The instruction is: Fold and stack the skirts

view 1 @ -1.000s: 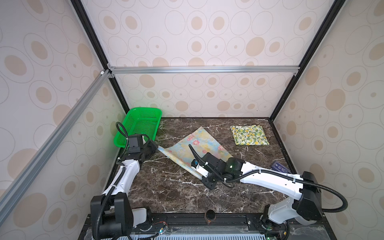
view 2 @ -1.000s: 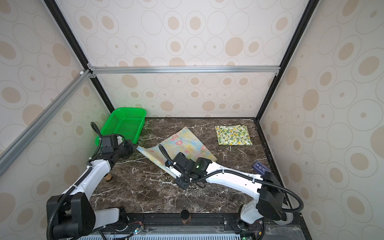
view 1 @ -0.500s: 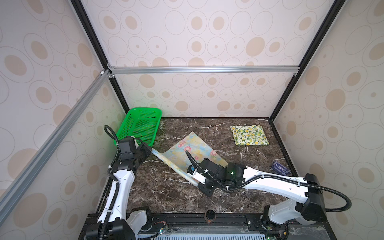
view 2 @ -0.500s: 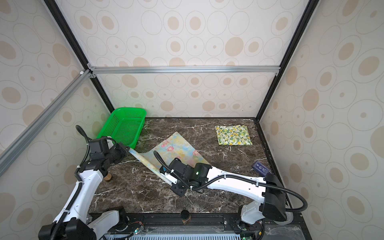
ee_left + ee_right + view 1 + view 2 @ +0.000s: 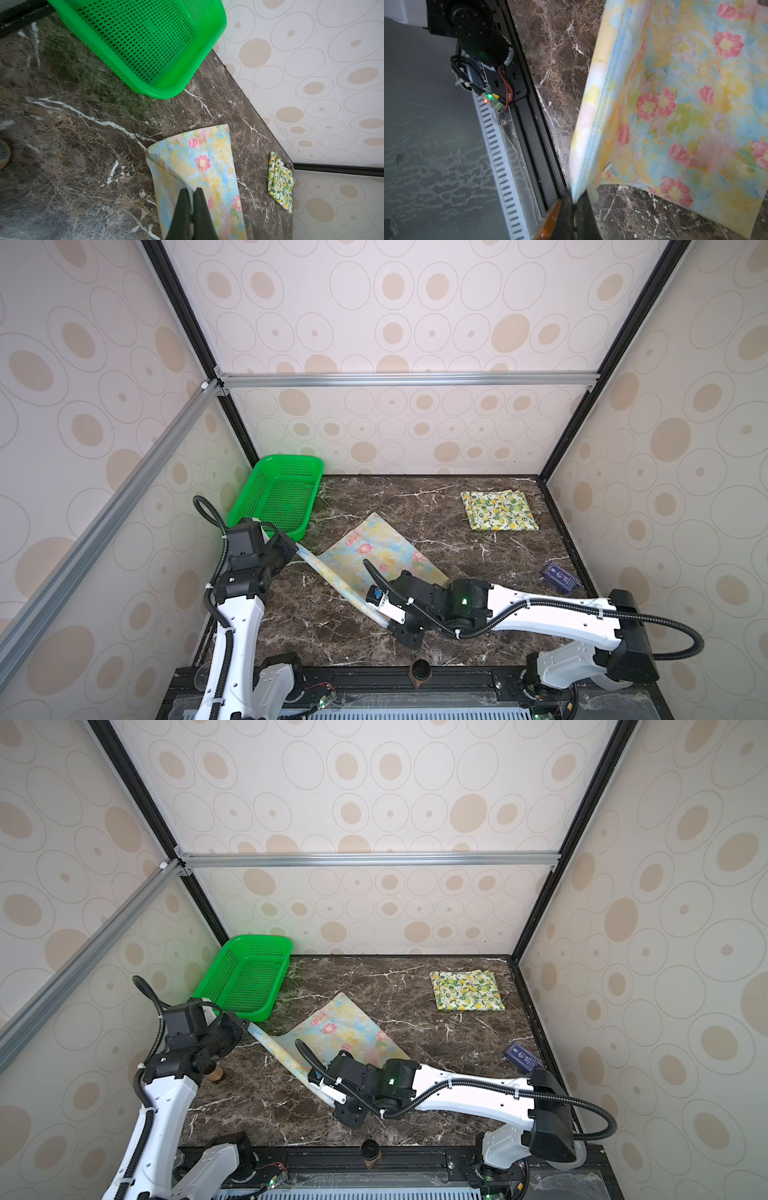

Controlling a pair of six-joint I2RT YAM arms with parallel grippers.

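Reading of print: no brand or word can be made out. The small blue packet [image 5: 559, 576] carries a pale emblem and lines too small to read. In the left wrist view a barcode strip [image 5: 3, 149] shows at the picture's edge, its digits blurred.
Landmark: green mesh basket [image 5: 291, 457] [image 5: 257, 938] [image 5: 162, 94], standing on the dark marble worktop [image 5: 332, 635].
Floral skirt [image 5: 374, 551] [image 5: 340, 1029] [image 5: 207, 170] [image 5: 685, 104]: pastel blue and yellow with pink flowers, it starts just beside the basket's near end and spreads away from it. Most of it lies flat on the worktop. One long edge is raised and drawn into a straight line between the two hands.
Left hand [image 5: 296, 546] [image 5: 248, 1026] [image 5: 190, 190]: fingers pressed fully together on the end of that raised edge closest to the basket, just off the basket's near corner. The left wrist view shows cloth nipped between the dark fingers.
Right hand [image 5: 384, 620] [image 5: 328, 1096] [image 5: 574, 195]: fingers likewise pressed together on the opposite end of the same edge, well away from the basket. In the right wrist view a doubled layer of cloth comes out of the pinch.
Lemon skirt [image 5: 498, 510] [image 5: 467, 990] [image 5: 280, 182]: cream with yellow lemons and green leaves, folded into a flat square. It lies well apart from the basket, beyond the floral skirt, and neither hand touches it.
Blue packet's place: farther from the basket than the lemon skirt.
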